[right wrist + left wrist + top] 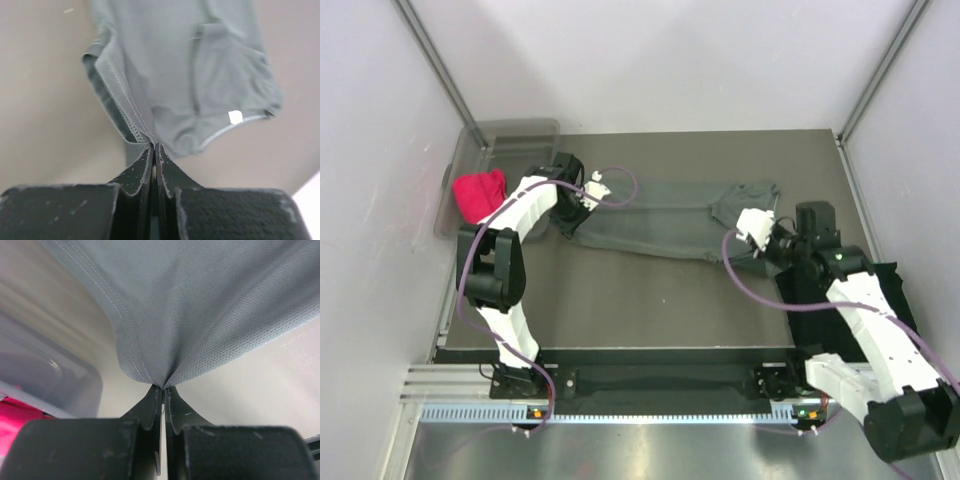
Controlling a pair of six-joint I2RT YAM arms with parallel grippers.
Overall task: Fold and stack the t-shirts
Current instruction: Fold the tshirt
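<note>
A dark grey t-shirt [665,222] hangs stretched in a long band between my two grippers above the table. My left gripper [572,208] is shut on its left end; in the left wrist view the cloth [200,305] fans out from the pinched jaws [163,388]. My right gripper [767,238] is shut on the right end; the right wrist view shows the hem pinched at the jaws [153,145], with the shirt [185,75] and its small white neck label [235,117] beyond. A black folded t-shirt [845,300] lies at the right table edge under my right arm.
A clear plastic bin [505,150] stands at the back left and holds a red cloth [480,194]; the bin also shows in the left wrist view [50,380]. White walls close in on both sides. The dark table [650,300] ends in a front rail.
</note>
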